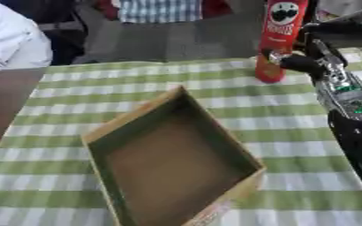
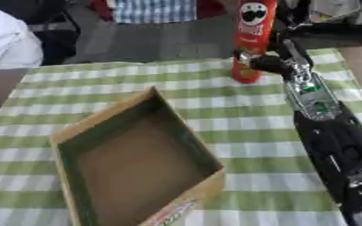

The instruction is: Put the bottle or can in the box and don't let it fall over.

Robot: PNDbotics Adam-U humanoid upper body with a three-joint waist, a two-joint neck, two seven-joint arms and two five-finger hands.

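Red crisp can (image 1: 280,39): upright, upper right, top cut off.
Right hand (image 1: 292,62): fingers open against can, partly blurred.
Cardboard box (image 1: 137,121): centre, open.

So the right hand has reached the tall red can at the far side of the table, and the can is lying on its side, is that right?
Not quite. The tall red can is standing upright on the checked tablecloth, not lying down; the left eye view shows it. The right hand is at its lower part, at the far side beyond the empty box.
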